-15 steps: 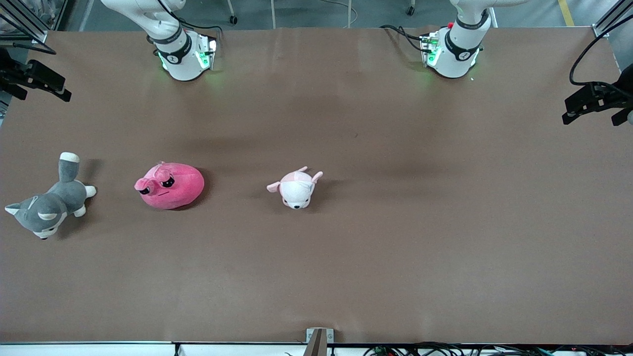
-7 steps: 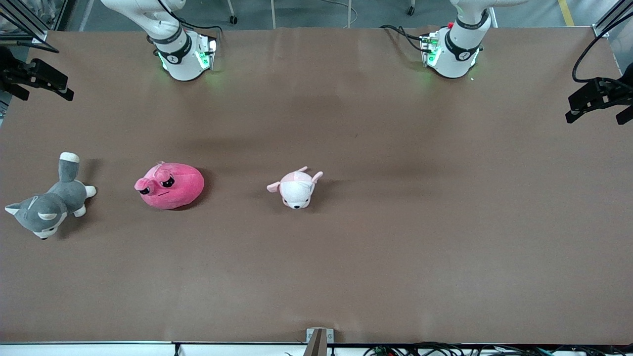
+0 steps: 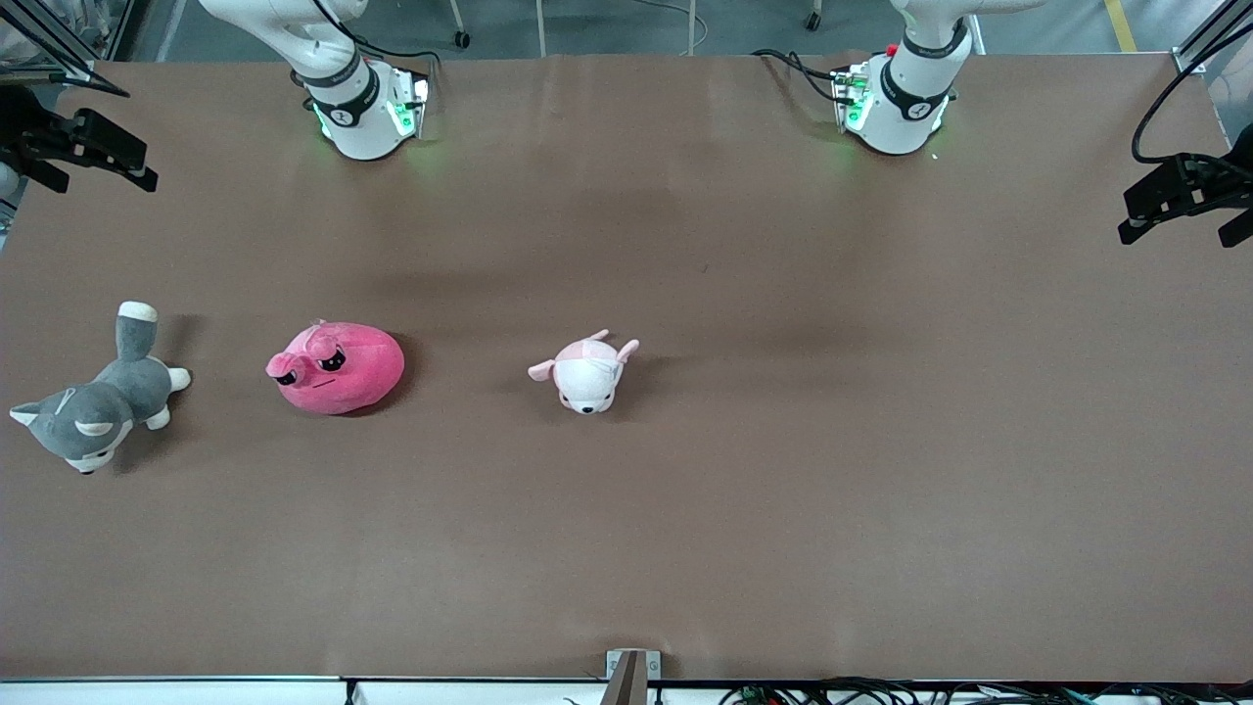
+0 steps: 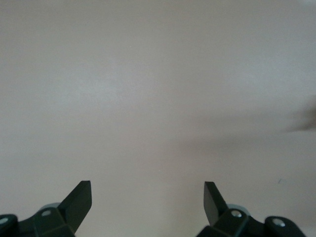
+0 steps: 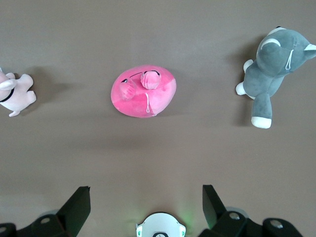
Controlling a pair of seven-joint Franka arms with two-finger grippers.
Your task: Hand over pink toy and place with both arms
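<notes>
The pink toy point(image 3: 336, 367) lies on the brown table point(image 3: 783, 490) toward the right arm's end, its face turned to the front camera. It also shows in the right wrist view point(image 5: 144, 91). My right gripper point(image 3: 98, 162) hangs high at the right arm's end of the table, open and empty point(image 5: 145, 197); its wrist camera looks down on the toys and the right arm's base point(image 5: 160, 227). My left gripper point(image 3: 1180, 201) hangs high at the left arm's end, open and empty, over bare table point(image 4: 147, 195).
A grey and white husky plush point(image 3: 93, 411) lies beside the pink toy at the right arm's end and shows in the right wrist view point(image 5: 274, 64). A small white and pale-pink puppy plush point(image 3: 587, 375) lies near the table's middle, partly cut off in the right wrist view point(image 5: 12, 94).
Both grippers have drifted slightly, the right one a little toward the table's middle. The three toys have not moved.
</notes>
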